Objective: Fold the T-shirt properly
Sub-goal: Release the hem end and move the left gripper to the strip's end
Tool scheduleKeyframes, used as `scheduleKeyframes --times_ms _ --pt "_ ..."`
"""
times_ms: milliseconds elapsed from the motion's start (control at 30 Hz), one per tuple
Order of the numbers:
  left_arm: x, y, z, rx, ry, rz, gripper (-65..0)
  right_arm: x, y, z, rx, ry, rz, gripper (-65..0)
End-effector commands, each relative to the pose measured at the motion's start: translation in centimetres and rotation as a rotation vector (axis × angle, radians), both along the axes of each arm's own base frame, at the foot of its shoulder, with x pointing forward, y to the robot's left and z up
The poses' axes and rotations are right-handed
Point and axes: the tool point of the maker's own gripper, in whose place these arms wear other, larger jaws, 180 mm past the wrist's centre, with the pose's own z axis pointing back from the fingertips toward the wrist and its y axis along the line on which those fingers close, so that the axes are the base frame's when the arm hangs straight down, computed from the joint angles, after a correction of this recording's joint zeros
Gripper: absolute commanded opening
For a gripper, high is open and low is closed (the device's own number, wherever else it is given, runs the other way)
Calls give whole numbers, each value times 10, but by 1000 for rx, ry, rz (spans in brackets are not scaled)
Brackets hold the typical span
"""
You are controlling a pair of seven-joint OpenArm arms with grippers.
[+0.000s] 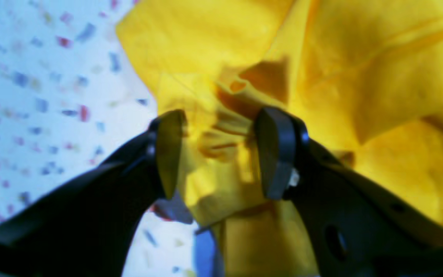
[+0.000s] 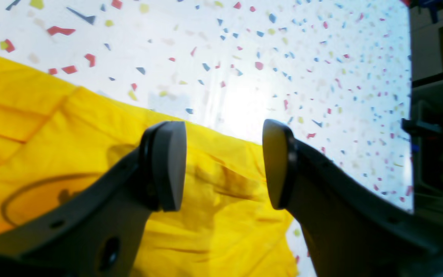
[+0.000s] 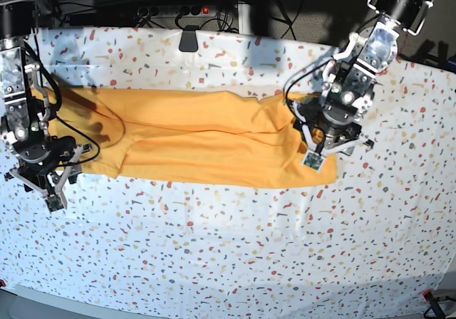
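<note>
Left wrist view: left claw (image 1: 217, 154) stands apart, pads either side of a rumpled, bunched edge of the T-shirt (image 1: 379, 77); nothing pinched, and whether the pads touch the cloth I cannot tell. Several layers pile up here. Risk: closing now may catch only the top layer, or too many, so the fold drags crooked. Right wrist view: right claw (image 2: 224, 165) also apart, poised over the T-shirt (image 2: 33, 127) near its straight edge, speckled table (image 2: 263, 57) beyond; a dark curved line mark shows on the cloth at lower left. Risk: a grab set too far in misses the edge and puckers the panel. Base view: T-shirt (image 3: 199, 144) lies as a long band across the table (image 3: 235, 255), a crease running lengthwise; left claw (image 3: 318, 154) over one end, right claw (image 3: 51, 180) just off the other end's corner. Risk: if the two ends are lifted unevenly, the band twists and the existing ridge sets into the fold.
</note>
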Motion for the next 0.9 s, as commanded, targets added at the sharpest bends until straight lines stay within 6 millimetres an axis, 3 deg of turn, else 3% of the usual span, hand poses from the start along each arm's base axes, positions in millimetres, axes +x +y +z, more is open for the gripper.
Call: scheduleKeyframes --times_ms 0,267,467,600,700,867 --pt "6 16 6 48 -19 11 -336 10 -5 23 -13 -69 -6 -333" --pt "35 50 34 132 -98 19 -336 15 5 23 17 -86 -2 -333" --pt "61 46 60 61 -126 48 -336 24 9 37 28 -126 5 -334" --pt "84 57 89 -3 -213 120 -336 25 22 50 38 -157 35 -334" --pt "89 67 97 -52 -212 146 -336 22 43 57 75 -169 71 -334" --pt "88 71 105 -258 -156 162 -336 -2 106 52 143 -156 243 -334"
